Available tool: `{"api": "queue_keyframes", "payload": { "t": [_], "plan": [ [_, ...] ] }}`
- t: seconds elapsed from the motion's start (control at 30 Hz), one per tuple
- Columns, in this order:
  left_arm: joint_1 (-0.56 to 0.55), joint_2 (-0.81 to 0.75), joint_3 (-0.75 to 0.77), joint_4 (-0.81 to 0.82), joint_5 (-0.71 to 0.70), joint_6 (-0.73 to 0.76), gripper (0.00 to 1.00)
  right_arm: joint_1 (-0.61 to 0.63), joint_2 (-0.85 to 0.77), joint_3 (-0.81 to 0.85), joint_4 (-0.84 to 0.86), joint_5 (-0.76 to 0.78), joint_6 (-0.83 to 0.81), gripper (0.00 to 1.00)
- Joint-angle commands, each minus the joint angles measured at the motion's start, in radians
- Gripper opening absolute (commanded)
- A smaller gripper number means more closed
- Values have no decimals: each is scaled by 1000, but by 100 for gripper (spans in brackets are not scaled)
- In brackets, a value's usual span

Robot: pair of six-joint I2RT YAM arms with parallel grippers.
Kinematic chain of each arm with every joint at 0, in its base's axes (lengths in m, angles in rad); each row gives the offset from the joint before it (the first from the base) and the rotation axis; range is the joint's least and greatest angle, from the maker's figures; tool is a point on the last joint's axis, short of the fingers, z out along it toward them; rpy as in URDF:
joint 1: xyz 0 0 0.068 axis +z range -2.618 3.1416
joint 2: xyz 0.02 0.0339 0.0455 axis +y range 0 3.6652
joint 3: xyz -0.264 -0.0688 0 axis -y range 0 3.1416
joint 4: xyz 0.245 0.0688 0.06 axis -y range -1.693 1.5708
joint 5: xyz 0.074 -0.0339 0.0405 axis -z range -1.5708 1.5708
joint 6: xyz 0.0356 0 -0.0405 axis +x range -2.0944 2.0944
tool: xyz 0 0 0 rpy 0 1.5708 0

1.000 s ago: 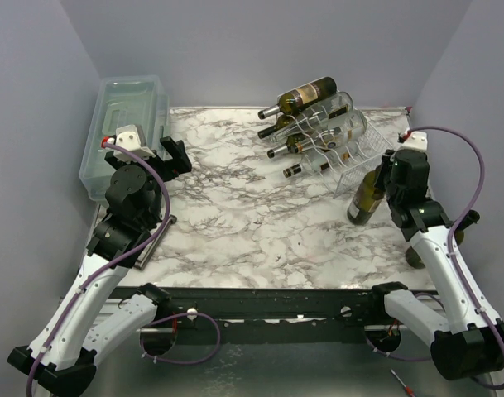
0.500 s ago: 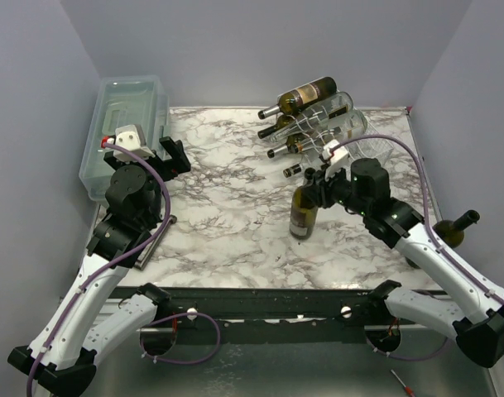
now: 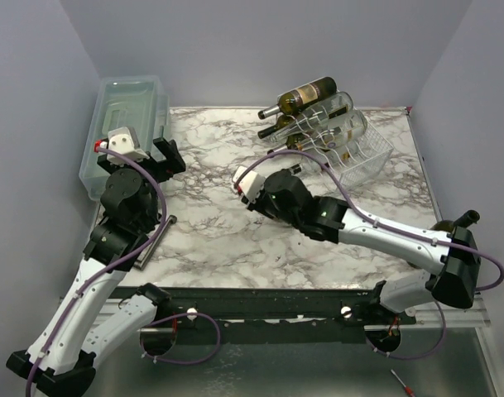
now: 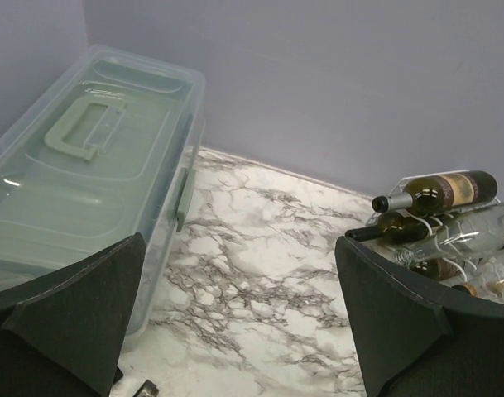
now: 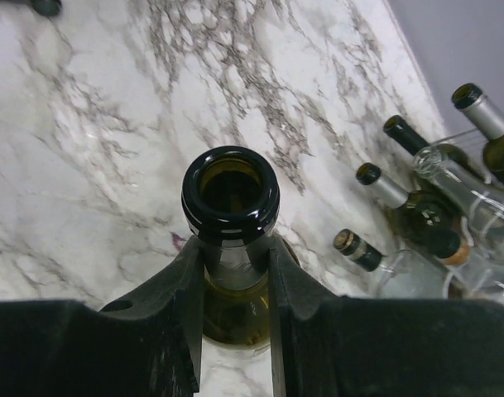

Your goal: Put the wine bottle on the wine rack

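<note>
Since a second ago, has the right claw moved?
Yes. In the top view the right claw, shut on the wine bottle, has swung left, from the right end of the wine rack to the middle of the table.

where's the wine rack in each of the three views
top external: wine rack at the far right of the table, loaded with bottles.
left wrist: wine rack at the right edge, partly cut off.
right wrist: wine rack at the right edge.
Shared landmark: the marble tabletop.
</note>
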Motion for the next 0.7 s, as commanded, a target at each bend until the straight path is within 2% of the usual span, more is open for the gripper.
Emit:
{"api": "queue_keyframes", "payload": {
  "t": [0.0, 0.23, 0.47, 0.67],
  "plan": [
    [0, -24, 14, -4, -48, 13, 99, 37, 52, 15, -9, 223, -245, 1],
    [5, -33, 11, -2, -48, 8, 99, 57, 106, 13, 78, 285, -449, 1],
    [7, -35, 10, -2, -49, 8, 99, 56, 204, 19, 90, 413, -539, 1],
    [8, -32, 13, 1, -36, 8, 99, 50, 211, -18, 106, 441, -597, 0]
  ]
}}
